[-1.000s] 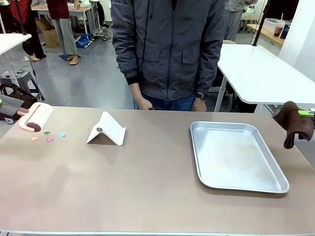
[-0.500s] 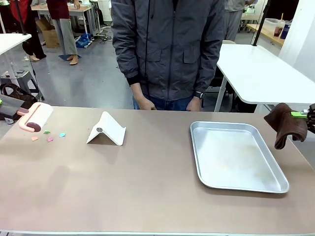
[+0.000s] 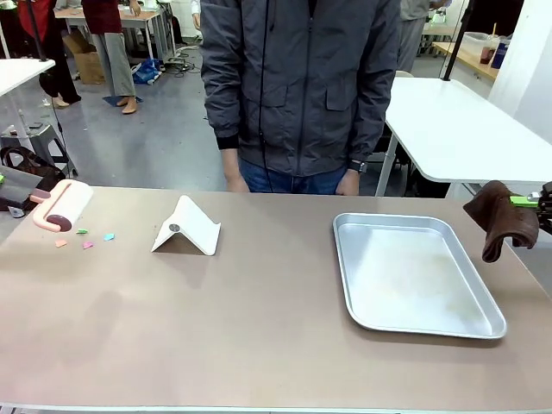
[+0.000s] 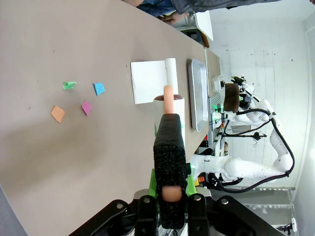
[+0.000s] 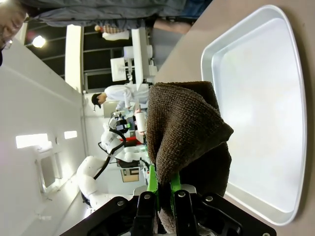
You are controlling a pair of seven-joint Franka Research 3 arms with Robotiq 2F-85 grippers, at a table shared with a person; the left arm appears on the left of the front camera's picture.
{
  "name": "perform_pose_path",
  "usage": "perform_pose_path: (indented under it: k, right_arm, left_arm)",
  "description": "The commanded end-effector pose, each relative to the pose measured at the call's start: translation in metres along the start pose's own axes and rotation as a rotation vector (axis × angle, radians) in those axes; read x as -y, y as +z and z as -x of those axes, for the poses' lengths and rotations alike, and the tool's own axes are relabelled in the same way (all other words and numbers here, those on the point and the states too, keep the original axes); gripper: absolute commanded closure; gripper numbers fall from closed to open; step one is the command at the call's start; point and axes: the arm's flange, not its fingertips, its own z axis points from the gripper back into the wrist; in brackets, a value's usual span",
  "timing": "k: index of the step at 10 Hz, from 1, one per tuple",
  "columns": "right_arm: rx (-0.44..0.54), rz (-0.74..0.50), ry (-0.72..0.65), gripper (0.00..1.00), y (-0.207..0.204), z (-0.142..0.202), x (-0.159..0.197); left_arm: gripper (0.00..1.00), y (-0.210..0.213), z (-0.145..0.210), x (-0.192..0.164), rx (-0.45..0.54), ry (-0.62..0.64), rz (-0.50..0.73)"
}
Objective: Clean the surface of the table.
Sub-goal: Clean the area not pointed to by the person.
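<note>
The taupe table point(image 3: 259, 319) carries several small coloured paper scraps point(image 3: 84, 237) near its left end. My left gripper point(image 3: 19, 191) is shut on the black-wrapped handle of a pink lint roller point(image 3: 62, 205), whose roll is held in the air near the scraps. In the left wrist view the gripper point(image 4: 170, 184) clamps that handle, with the roller point(image 4: 170, 104) pointing past the scraps point(image 4: 86, 107). At the right end my right gripper point(image 3: 524, 201) holds a brown cloth point(image 3: 504, 220) in the air beside the table. Seen from the right wrist, its fingers point(image 5: 165, 189) pinch the hanging cloth point(image 5: 187, 132).
A white folded stand point(image 3: 186, 227) sits left of centre. A shallow silver tray point(image 3: 414, 274) lies on the right half, right beside the cloth. A person in a grey jacket point(image 3: 297, 86) stands at the far edge, hands down. A white table point(image 3: 457, 129) stands behind on the right.
My right gripper has carried the brown cloth a little leftward toward the tray's corner, then stopped. The person's hands have drawn back from the far edge. The left arm is still.
</note>
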Motion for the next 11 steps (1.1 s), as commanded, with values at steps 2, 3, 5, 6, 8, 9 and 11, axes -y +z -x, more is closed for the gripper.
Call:
perform_pose_path:
  k: [2, 3, 5, 6, 8, 9, 11]
  right_arm:
    - [0.009, 0.005, 0.010, 0.89, 0.0000, -0.0016, -0.0030]
    - [0.009, 0.005, 0.010, 0.89, 0.0000, -0.0016, -0.0030]
    - [0.009, 0.005, 0.010, 0.89, 0.0000, -0.0016, -0.0030]
    - [0.009, 0.005, 0.010, 0.89, 0.0000, -0.0016, -0.0030]
    - [0.009, 0.005, 0.010, 0.89, 0.0000, -0.0016, -0.0030]
    - [0.009, 0.005, 0.010, 0.89, 0.0000, -0.0016, -0.0030]
    - [0.009, 0.005, 0.010, 0.89, 0.0000, -0.0016, -0.0030]
  left_arm:
    - [0.84, -0.0013, 0.0038, 0.0041, -0.004, -0.003, 0.011]
    - [0.84, -0.0013, 0.0038, 0.0041, -0.004, -0.003, 0.011]
    - [0.84, -0.0013, 0.0038, 0.0041, -0.004, -0.003, 0.011]
    - [0.84, -0.0013, 0.0038, 0.0041, -0.004, -0.003, 0.011]
    - [0.84, -0.0013, 0.0038, 0.0041, -0.004, -0.003, 0.011]
    - [0.78, 0.0000, 0.0000, 0.0000, 0.000, 0.000, 0.000]
    - [0.78, -0.0022, -0.0050, 0.0077, 0.058, -0.082, -0.203]
